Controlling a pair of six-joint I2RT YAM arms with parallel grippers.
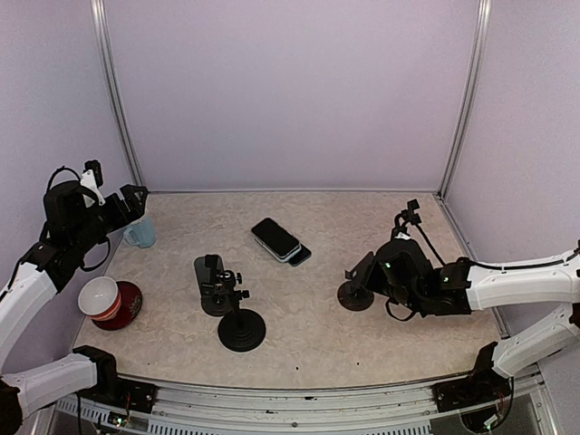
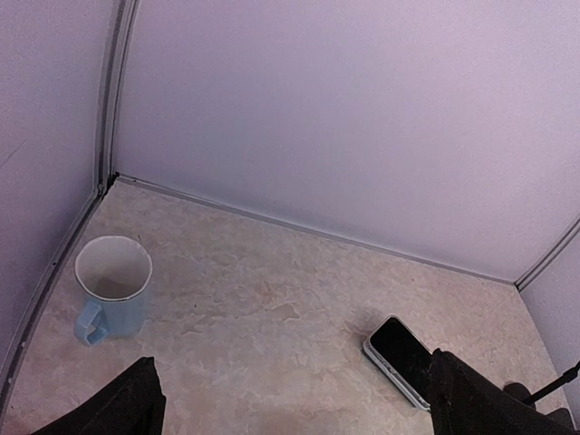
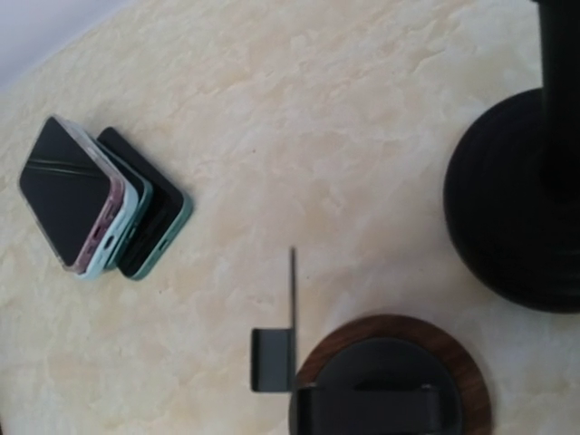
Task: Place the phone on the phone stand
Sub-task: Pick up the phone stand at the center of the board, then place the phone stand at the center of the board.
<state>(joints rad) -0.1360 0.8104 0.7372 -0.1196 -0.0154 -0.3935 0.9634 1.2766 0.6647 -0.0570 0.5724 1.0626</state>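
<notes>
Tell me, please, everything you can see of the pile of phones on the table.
The pile of phones holds what look like four handsets lying flat, dark faces up, fanned askew. The top one wears a clear, pinkish case, the next shows a pale blue edge, the bottom two teal ones. It rests on the marbled table toward the back, touching nothing else.

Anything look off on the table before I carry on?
Yes: the phones lie piled on one another in a skewed, fanned stack in the middle, not singly. That could hamper picking just one. Nothing looks spilled or broken.
</notes>
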